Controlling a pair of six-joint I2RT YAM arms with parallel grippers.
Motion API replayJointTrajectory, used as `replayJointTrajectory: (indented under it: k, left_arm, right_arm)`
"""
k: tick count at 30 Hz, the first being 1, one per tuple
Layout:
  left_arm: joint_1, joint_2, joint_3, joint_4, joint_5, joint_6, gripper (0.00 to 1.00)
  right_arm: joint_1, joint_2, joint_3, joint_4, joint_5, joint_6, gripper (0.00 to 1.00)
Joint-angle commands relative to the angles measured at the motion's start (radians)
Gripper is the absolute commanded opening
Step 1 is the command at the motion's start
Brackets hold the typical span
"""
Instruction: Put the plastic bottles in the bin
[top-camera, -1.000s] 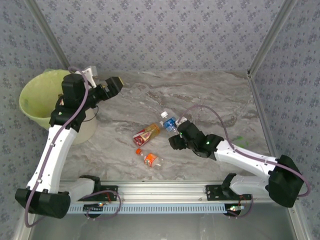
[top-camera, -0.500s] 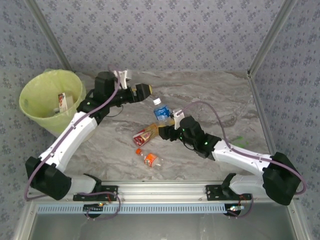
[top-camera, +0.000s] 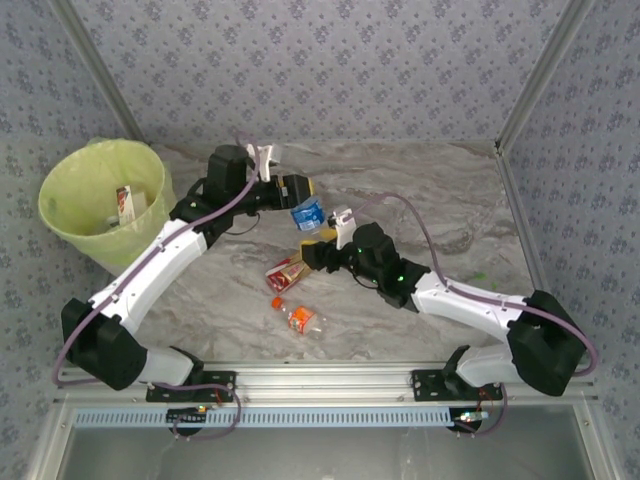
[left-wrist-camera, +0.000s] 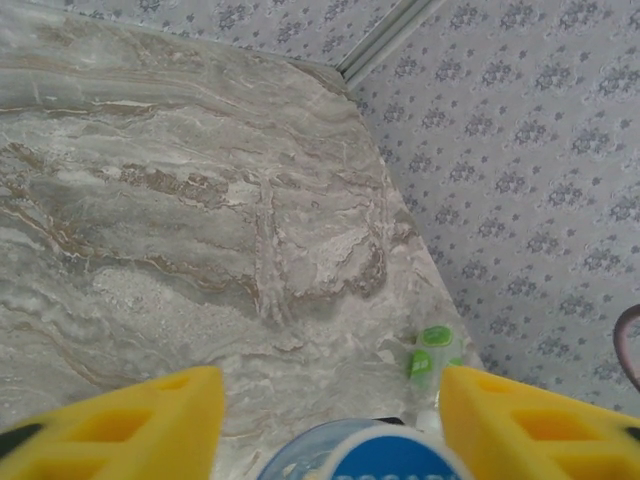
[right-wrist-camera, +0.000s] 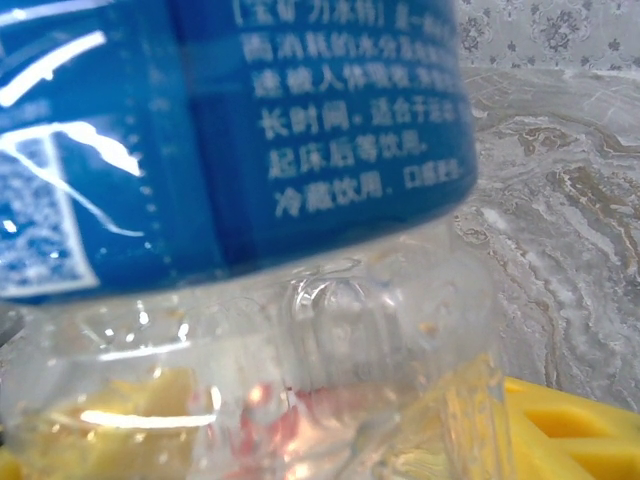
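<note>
A plastic bottle with a blue label (top-camera: 308, 214) is held above the table's middle, one gripper at each end. My right gripper (top-camera: 320, 248) is shut on its clear lower body (right-wrist-camera: 330, 330), with one yellow finger (right-wrist-camera: 575, 430) showing beside it. My left gripper (top-camera: 297, 190) has closed in on the other end (left-wrist-camera: 365, 458), which sits between its yellow fingers (left-wrist-camera: 120, 425). A red-label bottle (top-camera: 290, 270) and an orange-capped bottle (top-camera: 301, 319) lie on the table below. The lime-lined bin (top-camera: 70, 195) stands at the far left.
A clear bottle with a green label (left-wrist-camera: 432, 352) lies near the table's right edge by the patterned wall, faintly visible from above (top-camera: 480, 279). A small carton-like item (top-camera: 125, 203) lies inside the bin. Marble table runs to the back wall.
My left arm swung from over the bin to the table's middle and its jaws closed around the blue-label bottle. My right gripper lifted that bottle and carried it left.
</note>
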Motion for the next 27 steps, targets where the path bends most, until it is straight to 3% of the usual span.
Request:
replayJointTrajectory:
  k: [1, 7, 9, 10, 16, 21, 27]
  left_arm:
    - [-0.009, 0.001, 0.053, -0.006, -0.016, 0.054, 0.46]
    - [-0.017, -0.002, 0.062, -0.047, -0.041, 0.081, 0.23]
    - [-0.017, -0.001, 0.062, -0.058, -0.050, 0.080, 0.04]
    - [-0.017, -0.001, 0.062, -0.064, -0.059, 0.078, 0.00]
    - [-0.019, 0.001, 0.064, -0.075, -0.067, 0.092, 0.00]
    - [-0.018, -0.002, 0.063, -0.080, -0.098, 0.110, 0.00]
    - [-0.016, -0.011, 0.055, -0.080, -0.149, 0.115, 0.00]
  right_arm:
    - [-0.005, 0.016, 0.043, 0.054, -0.022, -0.013, 0.56]
    - [-0.004, 0.023, 0.038, 0.071, -0.023, 0.006, 0.57]
    - [-0.005, 0.024, 0.038, 0.076, -0.029, 0.010, 0.58]
    - [-0.005, 0.023, 0.037, 0.076, -0.032, 0.010, 0.58]
    - [-0.006, 0.035, 0.049, 0.068, -0.042, 0.014, 0.63]
    - [-0.010, 0.051, 0.087, -0.013, -0.050, 0.014, 0.86]
    - [-0.008, 0.054, 0.088, -0.030, -0.024, 0.016, 0.95]
